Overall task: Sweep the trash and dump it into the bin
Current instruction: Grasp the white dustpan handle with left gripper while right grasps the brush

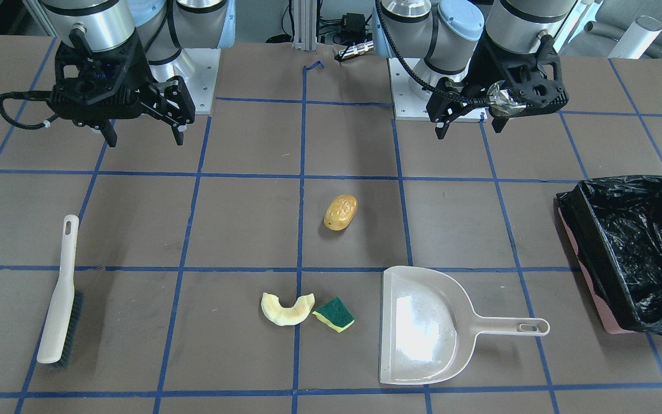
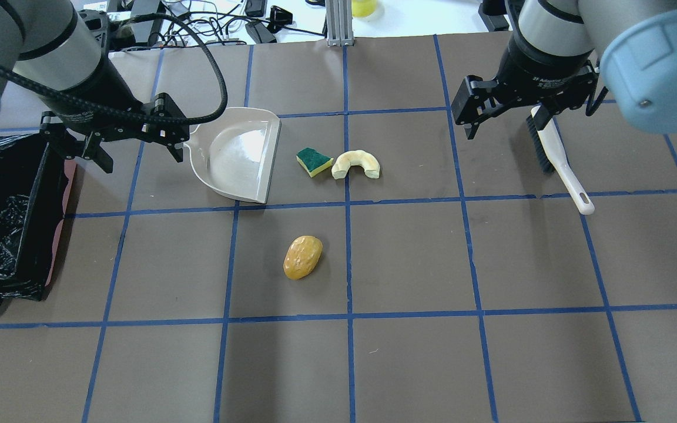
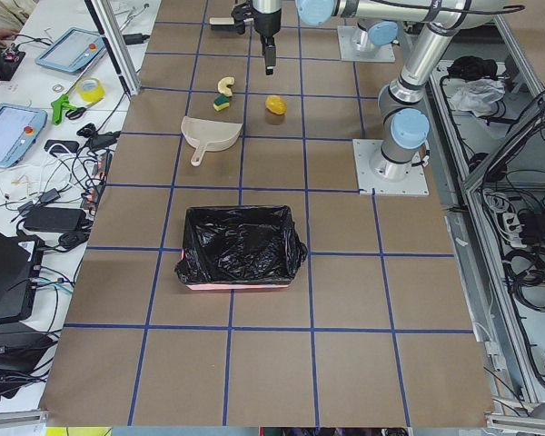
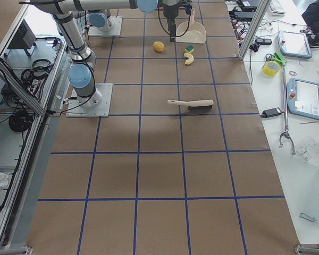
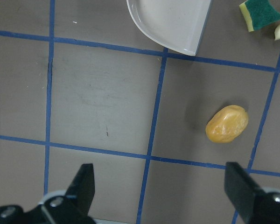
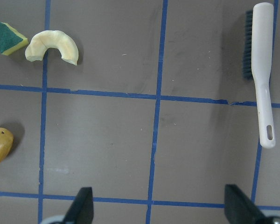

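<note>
Sweeping isn't starting yet: left gripper [image 1: 469, 131] and right gripper [image 1: 146, 140] are hanging spread, empty. Trash [image 1: 341, 212] is lying mid-table, bin [image 1: 587, 241] sitting at the left edge. Next, I'm guessing: grabbing brush [image 1: 61, 299] and dustpan [image 1: 423, 328].

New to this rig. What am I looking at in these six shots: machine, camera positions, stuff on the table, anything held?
Two robot arms stand at a gridded table. Each ends in a two-finger tool; the left tool and the right tool both hang open above the table, holding nothing. One picture faces the robot from across the table, one looks down from behind it, two look along the table from its ends, and two come from wrist cameras. On the table lie a brush, a beige dustpan and three scraps: a potato-like lump, a crescent slice and a sponge chunk. At the robot's left sits a bin lined with a black bag.
</note>
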Controlling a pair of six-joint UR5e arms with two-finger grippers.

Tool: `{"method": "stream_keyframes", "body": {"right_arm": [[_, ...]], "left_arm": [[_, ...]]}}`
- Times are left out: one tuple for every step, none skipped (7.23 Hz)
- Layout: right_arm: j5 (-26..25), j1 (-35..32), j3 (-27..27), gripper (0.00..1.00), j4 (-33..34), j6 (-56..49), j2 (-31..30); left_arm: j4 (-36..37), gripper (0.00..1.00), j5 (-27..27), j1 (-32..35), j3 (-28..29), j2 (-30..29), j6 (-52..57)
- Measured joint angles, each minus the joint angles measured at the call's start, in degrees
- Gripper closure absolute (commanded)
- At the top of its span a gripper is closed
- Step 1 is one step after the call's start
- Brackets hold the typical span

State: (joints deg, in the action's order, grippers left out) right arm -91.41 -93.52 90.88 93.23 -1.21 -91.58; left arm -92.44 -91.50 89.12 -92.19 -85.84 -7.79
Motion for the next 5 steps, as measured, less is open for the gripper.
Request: {"method": "stream_keyframes", "body": {"right_arm": [[0.00, 0.00, 0.00, 0.00, 0.04, -0.03, 0.00], [0.02, 0.00, 0.00, 0.00, 0.07, -0.11, 0.07], [0.04, 0.10, -0.04, 0.01, 0.35, -0.23, 0.22], [-1.00, 0.68, -0.08, 0.03, 0.63, -0.34, 0.39], [-3.16, 2.35, -0.01, 0.02, 0.63, -1.02, 1.05]], "left_arm": [[-0.01, 0.00, 0.00, 0.00, -0.11, 0.02, -0.02], [0.00, 0.00, 0.02, 0.00, -0.20, 0.07, -0.01], [0.03, 0.00, 0.06, 0.00, -0.24, 0.09, 0.02], [0.03, 0.00, 0.13, -0.04, -0.24, 0.00, 0.04], [-0.02, 0.00, 0.16, -0.25, -0.26, -0.37, 0.73]]}}
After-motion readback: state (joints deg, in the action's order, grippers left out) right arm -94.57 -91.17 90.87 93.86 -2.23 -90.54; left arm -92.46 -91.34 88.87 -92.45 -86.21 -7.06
